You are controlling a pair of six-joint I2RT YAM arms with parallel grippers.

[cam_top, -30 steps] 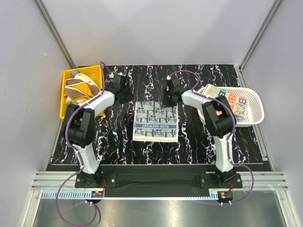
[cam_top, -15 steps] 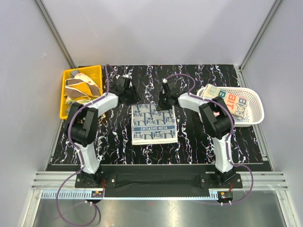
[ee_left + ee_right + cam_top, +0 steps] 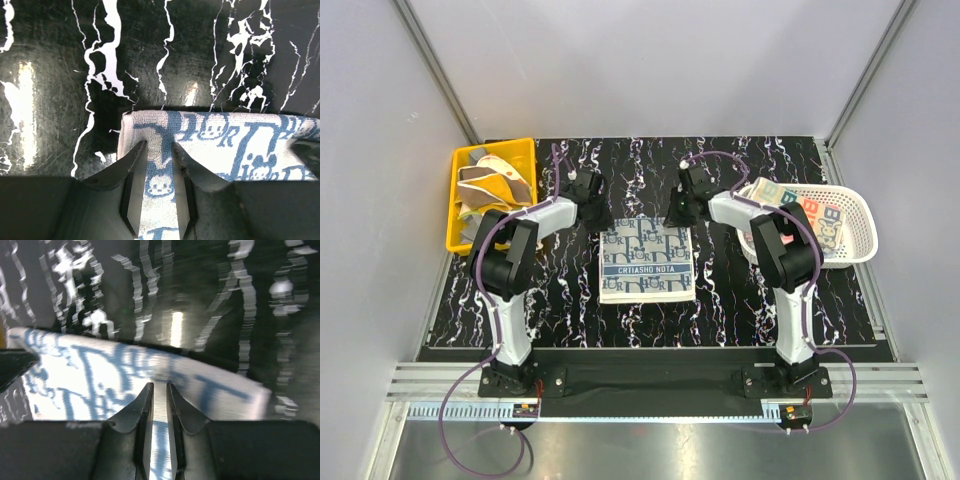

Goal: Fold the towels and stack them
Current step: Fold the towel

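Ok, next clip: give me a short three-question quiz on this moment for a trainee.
1. Which lies flat in the middle? A a plain grey towel; B the blue-white patterned towel; C an orange towel.
2. True or false: the yellow bin stands on the robot's left side.
3. Fill in: the left gripper and the right gripper are both at that towel's ____ edge.
Key: 1 B; 2 true; 3 far.

One blue-white patterned towel on one counter. One yellow bin and one white slotted basket, each holding towels too bunched to count. One left gripper, one right gripper.
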